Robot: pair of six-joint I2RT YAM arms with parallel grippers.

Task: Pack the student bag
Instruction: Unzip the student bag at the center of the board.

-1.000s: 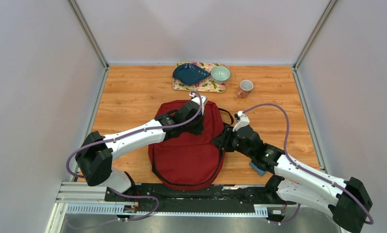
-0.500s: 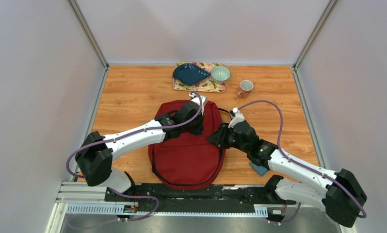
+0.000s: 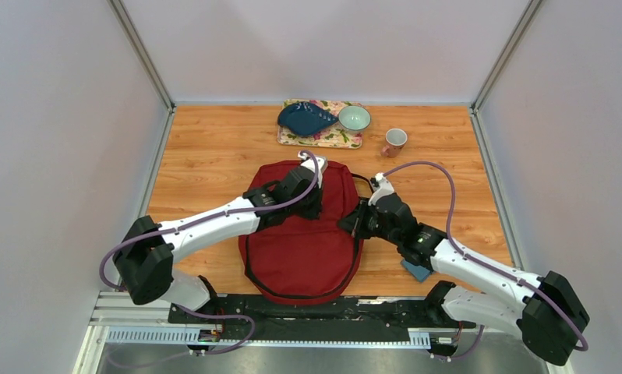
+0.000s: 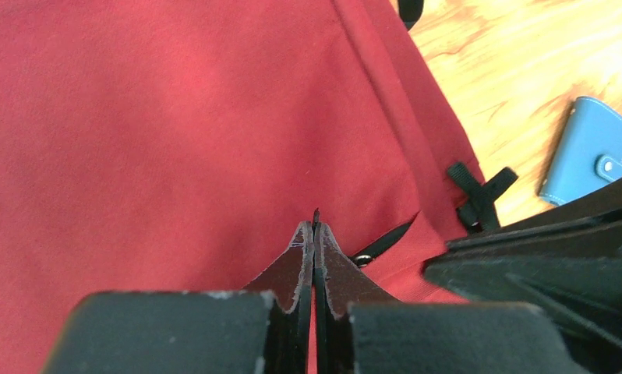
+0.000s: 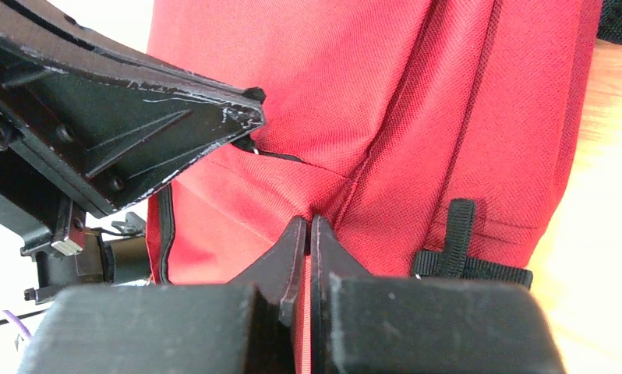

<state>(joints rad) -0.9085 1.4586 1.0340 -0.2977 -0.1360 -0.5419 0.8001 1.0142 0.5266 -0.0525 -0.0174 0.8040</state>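
Observation:
The student bag (image 3: 304, 241), dark red with black trim, lies flat in the middle of the wooden table. My left gripper (image 3: 312, 207) rests on its upper part. In the left wrist view it (image 4: 314, 226) is shut, with a thin black tip, apparently a zipper pull, poking out between the fingertips above the red fabric (image 4: 160, 132). My right gripper (image 3: 351, 226) is at the bag's right edge. The right wrist view shows it (image 5: 302, 222) shut on a pinched fold of the red fabric (image 5: 370, 101), beside a black strap loop (image 5: 460, 241). The left gripper's finger (image 5: 152, 125) hangs just above.
A small blue wallet (image 3: 415, 269) lies on the table under my right arm and also shows as the wallet (image 4: 588, 160) in the left wrist view. At the back, a floral tray (image 3: 335, 139) carries a dark blue cloth item and a green bowl (image 3: 355, 118). A pink mug (image 3: 394, 141) stands to its right.
My right gripper moved in against the bag's right edge and closed on the fabric. The left gripper stayed shut and shifted slightly left.

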